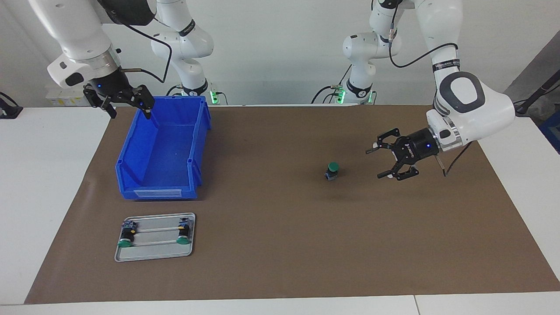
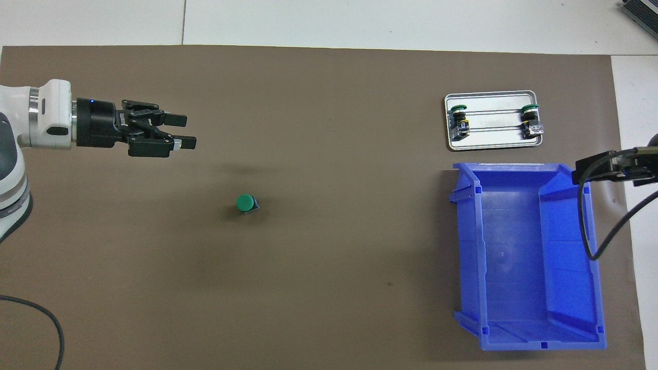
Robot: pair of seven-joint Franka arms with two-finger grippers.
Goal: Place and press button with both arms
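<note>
The button (image 1: 333, 170) stands upright on the brown surface (image 1: 280, 245), well apart from the blue bin (image 1: 162, 153) and tray (image 1: 155, 253). The left gripper (image 1: 379, 162) hovers beside the button, released; the right gripper (image 1: 127, 107), released, hangs over the bin's rim.

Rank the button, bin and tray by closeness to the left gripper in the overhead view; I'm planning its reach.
From the left gripper:
1. Button, standing alone mid-mat.
2. Tray, toward the right arm's end.
3. Bin, beside the tray; too close to call.

light: bright, even | shadows: soft, faint | focus: sharp
</note>
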